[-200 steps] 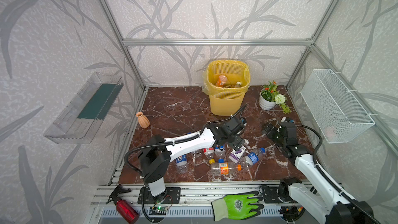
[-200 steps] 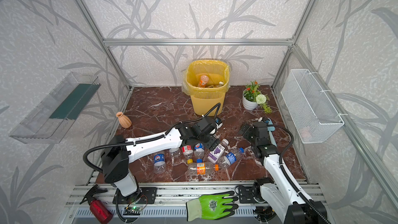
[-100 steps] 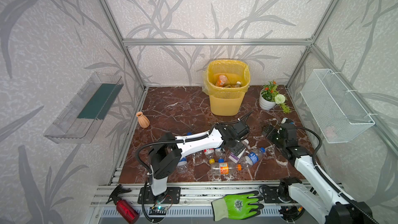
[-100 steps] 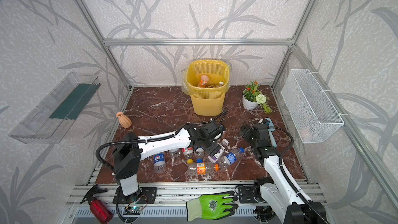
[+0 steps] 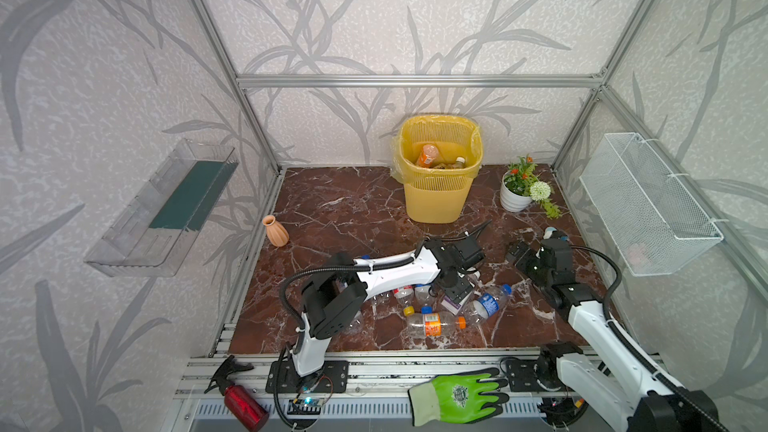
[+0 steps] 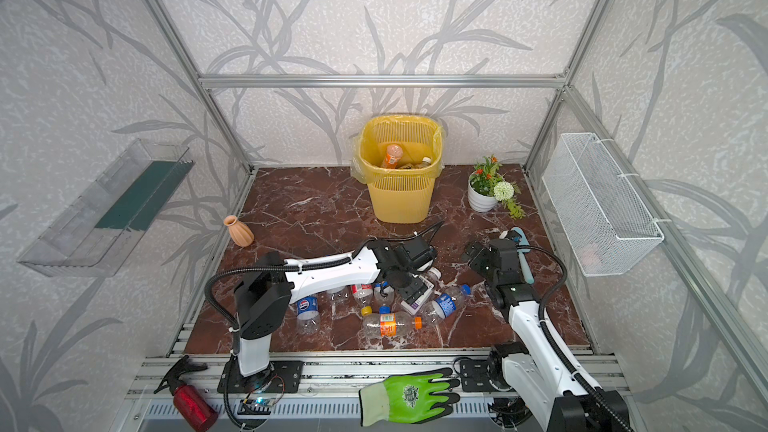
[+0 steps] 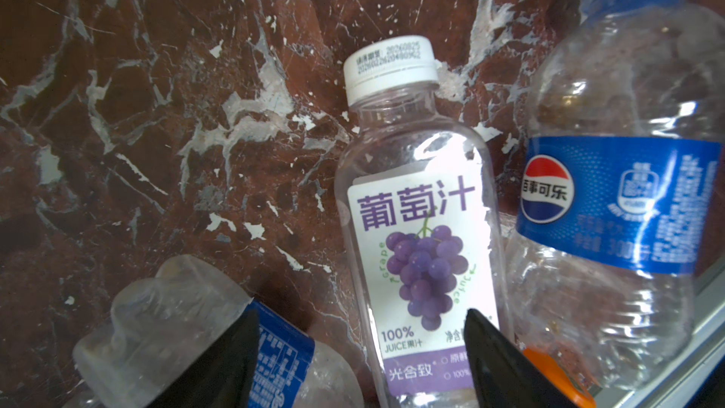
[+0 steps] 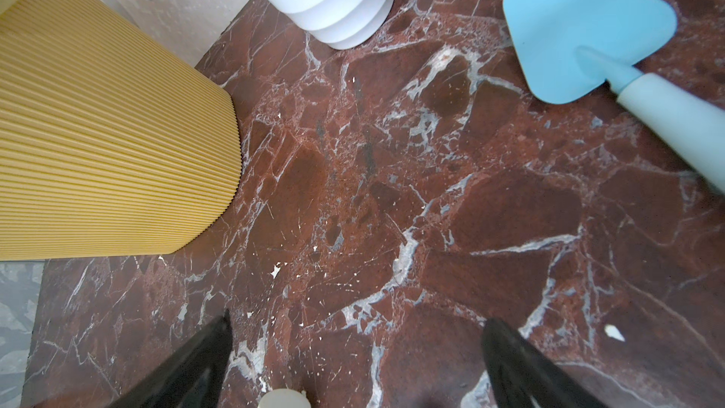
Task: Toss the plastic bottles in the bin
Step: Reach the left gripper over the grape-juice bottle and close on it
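- Unclenched left gripper (image 7: 359, 311) straddled grape bottle (image 7: 419, 229); right gripper (image 8: 357, 315) gaped, empty.
- Light, slick, crushable by the look: grab mid-label; bin (image 5: 436, 197) stood at 12 o'clock.

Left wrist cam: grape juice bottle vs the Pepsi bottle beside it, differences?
The grape juice bottle has a white cap; the Pepsi bottle a blue one. The grape juice bottle's label is white and purple; the Pepsi bottle's is a blue band. Both are clear and lie on the marble floor.
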Controlling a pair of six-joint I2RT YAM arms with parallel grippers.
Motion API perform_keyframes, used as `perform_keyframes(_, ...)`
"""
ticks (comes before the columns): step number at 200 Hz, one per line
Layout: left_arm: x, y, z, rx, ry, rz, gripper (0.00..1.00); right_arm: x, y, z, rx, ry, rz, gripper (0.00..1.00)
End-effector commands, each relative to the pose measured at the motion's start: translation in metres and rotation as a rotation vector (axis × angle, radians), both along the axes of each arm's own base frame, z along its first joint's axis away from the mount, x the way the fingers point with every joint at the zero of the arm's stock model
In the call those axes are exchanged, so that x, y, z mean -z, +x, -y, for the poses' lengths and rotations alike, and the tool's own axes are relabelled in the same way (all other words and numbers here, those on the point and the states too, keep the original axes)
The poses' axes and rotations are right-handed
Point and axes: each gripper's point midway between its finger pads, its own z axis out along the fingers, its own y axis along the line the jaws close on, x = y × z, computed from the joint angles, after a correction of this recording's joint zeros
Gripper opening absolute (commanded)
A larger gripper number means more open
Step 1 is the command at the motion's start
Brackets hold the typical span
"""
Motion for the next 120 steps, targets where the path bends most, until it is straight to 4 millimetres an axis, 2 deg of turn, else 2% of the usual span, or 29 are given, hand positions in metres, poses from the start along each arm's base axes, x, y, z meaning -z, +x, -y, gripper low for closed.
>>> perform_keyframes(1, -0.001, -0.006, 0.010, 0.015, -0.012, -0.032, 0.82, -0.002, 0.000, 0.000, 0.002, 0.008, 0.017, 0.99)
perform_keyframes(120, 0.016, -0.006, 0.025, -0.036, 0.028, -0.082, 0.79, 0.002, -0.002, 0.001, -0.004, 0.014, 0.011, 0.99)
